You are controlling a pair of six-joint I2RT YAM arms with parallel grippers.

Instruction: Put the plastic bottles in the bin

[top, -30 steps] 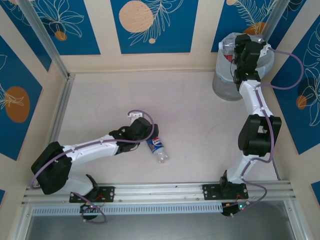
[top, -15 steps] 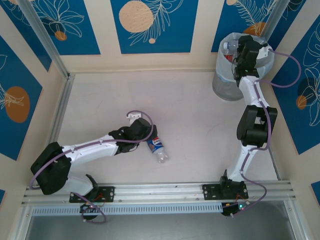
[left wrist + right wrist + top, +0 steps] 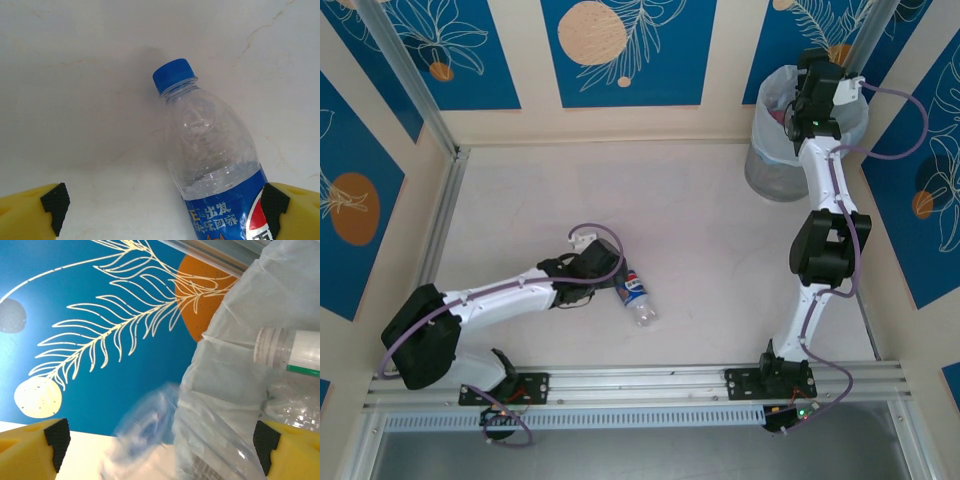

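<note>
Clear blue-capped Pepsi bottle (image 3: 212, 165) lies between wide left jaws, long axis and cap pointing away. Right jaws, earlier narrow, now wide above bag-lined grey bin (image 3: 770, 180).

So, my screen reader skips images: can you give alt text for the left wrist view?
A clear, blue-capped Pepsi bottle lies on the pale table, inside the open left gripper, close to the pad at the picture's right.
</note>
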